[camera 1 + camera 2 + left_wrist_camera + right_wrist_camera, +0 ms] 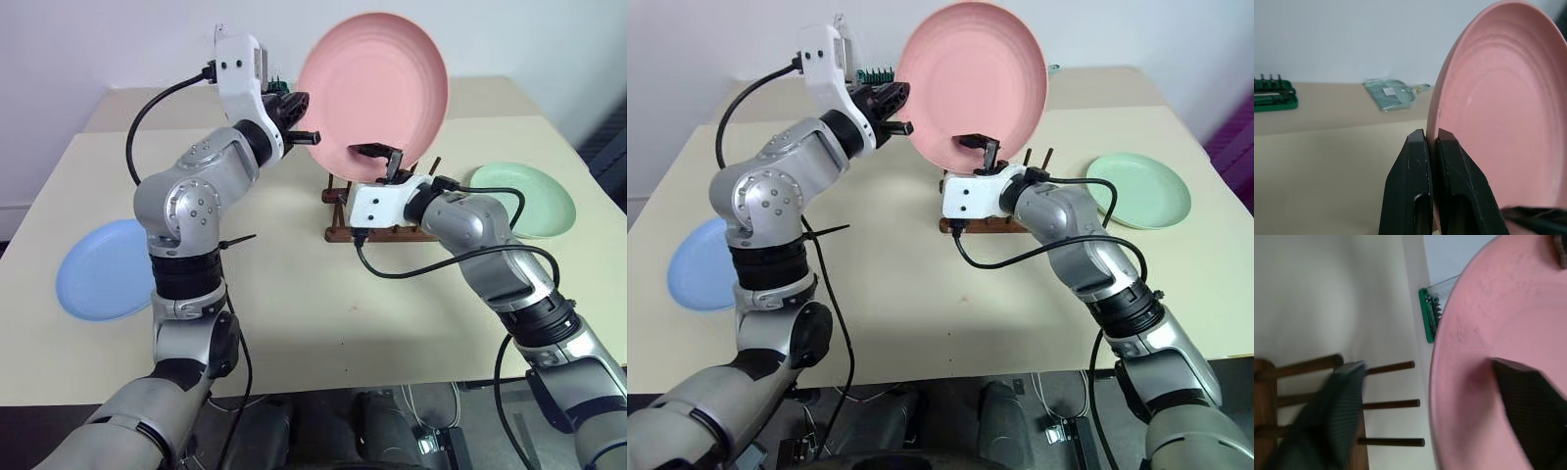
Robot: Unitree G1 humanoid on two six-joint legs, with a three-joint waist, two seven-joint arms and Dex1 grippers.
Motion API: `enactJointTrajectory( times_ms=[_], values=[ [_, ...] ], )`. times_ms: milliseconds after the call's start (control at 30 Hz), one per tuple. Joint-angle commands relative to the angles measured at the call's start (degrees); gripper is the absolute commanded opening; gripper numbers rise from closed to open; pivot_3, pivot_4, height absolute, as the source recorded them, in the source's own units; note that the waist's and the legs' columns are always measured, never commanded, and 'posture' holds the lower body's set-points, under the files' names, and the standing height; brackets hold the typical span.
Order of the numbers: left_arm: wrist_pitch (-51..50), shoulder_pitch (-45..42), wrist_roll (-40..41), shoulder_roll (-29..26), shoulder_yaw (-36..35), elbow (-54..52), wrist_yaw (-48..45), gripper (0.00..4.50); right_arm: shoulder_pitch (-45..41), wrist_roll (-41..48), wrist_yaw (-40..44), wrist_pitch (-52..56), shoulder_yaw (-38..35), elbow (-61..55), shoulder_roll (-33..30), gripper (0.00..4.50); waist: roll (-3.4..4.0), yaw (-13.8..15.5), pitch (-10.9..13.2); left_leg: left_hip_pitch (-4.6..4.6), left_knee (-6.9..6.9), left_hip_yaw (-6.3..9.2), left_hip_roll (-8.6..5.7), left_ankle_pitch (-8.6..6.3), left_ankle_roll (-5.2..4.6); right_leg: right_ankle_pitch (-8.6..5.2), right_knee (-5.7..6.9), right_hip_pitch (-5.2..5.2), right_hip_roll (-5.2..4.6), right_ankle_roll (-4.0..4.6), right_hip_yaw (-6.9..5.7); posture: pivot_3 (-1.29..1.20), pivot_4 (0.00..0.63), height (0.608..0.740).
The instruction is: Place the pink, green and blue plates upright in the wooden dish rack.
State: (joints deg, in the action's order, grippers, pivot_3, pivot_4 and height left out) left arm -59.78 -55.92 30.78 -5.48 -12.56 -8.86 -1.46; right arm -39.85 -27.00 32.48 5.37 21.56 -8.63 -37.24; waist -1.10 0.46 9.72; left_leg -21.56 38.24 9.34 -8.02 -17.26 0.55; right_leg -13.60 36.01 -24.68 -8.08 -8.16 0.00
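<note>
Pink plate point(377, 83), a round, shallow disc of matte salmon plastic with faint concentric rings on its face and a low raised rim, stands upright in the air above the wooden dish rack point(377, 211), its hollow face turned toward the robot. The left gripper point(306, 117) pinches the plate's edge on the robot's left side: in the left wrist view its two black, wedge-shaped fingers point(1413, 191) are clamped shut with the thin rim sandwiched between them. The right gripper point(384, 157) reaches up at the plate's lower edge with its jaws parted; in the right wrist view one dark ribbed finger point(1533, 406) lies against the plate's pink face and the other sits on the far side of the rim, apart from it, so the rim is straddled rather than squeezed.

Below, the rack is dark-brown wood, with slim round pegs and thin crossbars joining its rails, resting on the smooth cream table point(313, 294). None of its slots holds a plate.

The green plate point(529, 196), pale mint and of the same shape, lies flat on the table to the robot's right of the rack. The blue plate point(103, 269), light blue, lies flat near the table's left edge, well apart from the rack.

At the far side of the table sits a green tray of bits point(1273, 95) beside a clear plastic packet point(1393, 94).
</note>
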Motion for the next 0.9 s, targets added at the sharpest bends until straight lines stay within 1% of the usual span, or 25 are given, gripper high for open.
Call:
enactJointTrajectory(
  times_ms=[33,67,133,167,233,267,333,367,433,467,500,567,600,633,667,700,733,767,800,833,867,900],
  values=[
    [-0.1,-1.6,1.9,0.2,-1.1,-3.6,0.4,0.0,-0.2,-3.5,-1.7,-1.6,-1.6,0.0,-0.6,2.0,0.0,0.1,0.0,0.0,0.0,0.0,0.0,0.0,0.0,0.0,0.0,0.0,0.0,0.0,0.0,0.0,0.15,0.74],
    [-0.3,-1.4,2.0,0.2,-1.1,-3.8,0.6,0.0,0.1,-3.8,-1.7,-1.7,-1.9,-0.2,-0.6,1.54,0.0,0.1,0.0,0.0,0.0,0.0,0.0,0.0,0.0,0.0,0.0,0.0,0.0,0.0,0.01,0.0,0.15,0.74],
    [-0.5,-1.1,2.3,0.4,-1.4,-3.6,1.0,0.0,0.5,-5.2,-2.9,-2.3,-2.5,-0.3,-0.8,0.46,0.0,0.1,0.0,0.0,0.0,0.0,0.0,0.0,0.0,0.0,0.0,0.0,0.0,0.0,0.01,0.0,0.15,0.74],
    [-0.7,-1.0,2.5,0.7,-1.7,-3.3,1.3,0.0,0.6,-6.1,-3.6,-2.5,-2.8,-0.3,-0.9,0.03,0.0,0.1,0.0,0.0,0.0,-0.01,0.0,0.0,0.0,0.0,0.0,0.0,0.0,0.0,0.01,0.0,0.15,0.74],
    [-0.5,-1.5,5.2,2.7,-4.6,-2.6,1.9,0.0,1.1,-7.6,-5.0,-3.3,-3.5,-0.4,-1.2,0.03,0.0,0.2,0.0,0.0,0.0,0.0,0.01,0.0,0.0,0.0,-0.01,0.0,0.03,0.0,0.03,0.0,0.15,0.74],
    [0.0,-1.8,6.9,3.8,-6.2,-2.7,1.9,0.32,1.3,-7.9,-5.2,-3.6,-3.8,-0.6,-1.3,0.01,0.0,0.3,0.0,0.0,0.01,-0.01,0.0,0.0,0.0,0.0,-0.02,0.01,0.02,0.0,0.03,0.0,0.15,0.74],
    [4.4,-4.4,10.9,6.4,-11.5,-2.1,3.4,1.06,2.2,-8.1,-5.3,-4.2,-4.6,-1.0,-1.7,0.0,-0.01,0.4,0.0,-0.03,0.04,0.01,0.0,0.0,0.0,0.0,-0.02,0.01,0.02,0.0,0.03,0.0,0.15,0.74],
    [6.1,-5.3,12.0,7.2,-13.1,-1.8,4.1,1.59,2.7,-8.0,-5.3,-4.3,-5.1,-1.3,-1.8,0.0,-0.04,0.4,0.0,-0.04,0.06,0.01,-0.01,0.0,0.0,0.0,-0.02,0.02,0.01,0.0,0.02,0.0,0.15,0.74],
    [10.6,-7.2,12.2,7.0,-16.0,0.1,6.1,2.61,3.6,-7.3,-5.2,-4.5,-6.6,-2.0,-2.1,0.0,-0.04,0.3,0.0,-0.08,0.07,0.01,0.0,0.0,0.0,0.0,-0.05,0.0,0.02,0.0,0.02,0.0,0.15,0.74],
    [12.8,-8.1,11.9,6.1,-17.5,1.9,7.3,3.05,4.5,-5.8,-5.2,-4.0,-8.4,-2.9,-2.1,0.0,-0.04,0.3,0.0,-0.08,0.06,0.01,0.0,0.0,0.01,0.0,-0.04,0.0,0.02,0.0,0.02,0.0,0.15,0.74],
    [15.0,-8.6,10.5,4.2,-18.1,4.0,7.4,3.05,5.5,-3.5,-4.7,-3.5,-10.7,-3.9,-2.2,0.0,-0.01,0.2,0.0,-0.04,0.02,-0.02,0.03,0.0,0.01,0.0,-0.05,0.0,0.04,0.0,0.03,0.0,0.15,0.74],
    [18.7,-8.2,6.4,-1.0,-16.4,7.6,5.5,3.05,7.5,2.8,-2.3,-2.0,-15.3,-6.7,-1.9,0.0,0.06,0.1,0.0,0.06,-0.08,-0.11,0.06,0.0,0.02,0.0,-0.04,0.0,0.08,0.0,0.14,0.0,0.15,0.74],
    [19.8,-7.9,5.6,-2.3,-15.5,8.4,5.0,3.05,8.1,4.4,-1.5,-1.7,-16.5,-7.4,-1.9,0.0,0.06,-0.1,0.0,0.1,-0.1,-0.11,0.08,0.0,0.02,0.0,-0.02,-0.01,0.14,0.0,0.22,0.0,0.15,0.74],
    [21.2,-6.1,2.4,-6.3,-12.3,10.3,1.6,3.05,8.7,11.3,1.0,2.1,-20.9,-10.1,-0.9,0.0,0.05,-0.1,0.0,0.13,-0.1,-0.11,0.09,0.0,0.03,0.0,-0.02,-0.03,0.23,0.0,0.34,0.0,0.15,0.74],
    [22.9,-3.0,-1.9,-11.2,-6.6,11.8,-4.1,3.05,8.3,20.6,3.2,9.6,-26.8,-13.5,1.0,0.0,0.05,-0.1,0.0,0.12,-0.11,-0.1,0.09,0.0,0.03,0.0,-0.03,-0.04,0.25,0.01,0.38,0.0,0.15,0.74],
    [23.8,0.3,-4.4,-15.0,-1.7,12.3,-9.9,3.05,7.8,28.9,5.1,16.9,-31.8,-16.5,2.5,0.0,0.07,-0.2,0.0,0.11,-0.12,-0.11,0.08,0.0,0.03,0.01,-0.01,-0.08,0.26,0.01,0.42,0.0,0.15,0.74],
    [24.6,2.4,-5.9,-17.4,1.6,12.7,-14.0,3.05,7.4,34.4,6.2,22.1,-35.1,-18.6,3.3,0.0,0.1,-0.3,0.0,0.11,-0.14,-0.11,0.1,-0.01,0.03,0.02,-0.01,-0.11,0.29,0.03,0.47,0.0,0.15,0.74],
    [25.2,3.4,-6.2,-18.5,3.3,12.9,-16.1,3.05,7.1,37.2,6.5,25.4,-36.5,-19.8,3.5,0.0,0.11,-0.1,0.0,0.12,-0.15,-0.11,0.1,-0.01,0.03,0.03,0.0,-0.11,0.29,0.05,0.51,0.0,0.15,0.74],
    [25.3,6.7,-4.9,-19.3,5.5,11.3,-20.9,3.05,4.8,47.1,4.9,32.8,-41.2,-21.6,5.4,0.0,0.09,0.1,0.0,0.1,-0.13,-0.06,0.07,-0.01,0.02,0.05,0.0,-0.08,0.29,0.08,0.52,0.0,0.15,0.74],
    [25.5,8.9,-4.2,-19.7,7.0,10.2,-24.4,3.05,3.0,54.5,3.6,38.6,-44.8,-22.9,6.7,0.0,0.1,0.2,0.0,0.06,-0.09,0.01,0.06,-0.01,0.01,0.1,-0.1,-0.07,0.32,0.16,0.52,0.0,0.15,0.74],
    [27.7,12.9,-3.9,-20.6,9.5,7.5,-30.1,3.05,0.5,64.0,1.1,44.6,-49.1,-23.3,8.0,0.0,0.11,0.2,0.0,0.06,-0.09,0.03,0.08,-0.01,0.01,0.13,-0.17,-0.02,0.32,0.2,0.54,0.0,0.15,0.74],
    [29.4,15.5,-3.8,-21.1,11.2,5.7,-34.0,3.05,-1.3,70.6,-1.1,48.9,-52.1,-23.5,8.7,0.0,0.13,0.2,0.0,0.06,-0.09,0.05,0.09,-0.01,0.01,0.13,-0.17,-0.01,0.32,0.2,0.55,0.0,0.15,0.74]
  ],
)
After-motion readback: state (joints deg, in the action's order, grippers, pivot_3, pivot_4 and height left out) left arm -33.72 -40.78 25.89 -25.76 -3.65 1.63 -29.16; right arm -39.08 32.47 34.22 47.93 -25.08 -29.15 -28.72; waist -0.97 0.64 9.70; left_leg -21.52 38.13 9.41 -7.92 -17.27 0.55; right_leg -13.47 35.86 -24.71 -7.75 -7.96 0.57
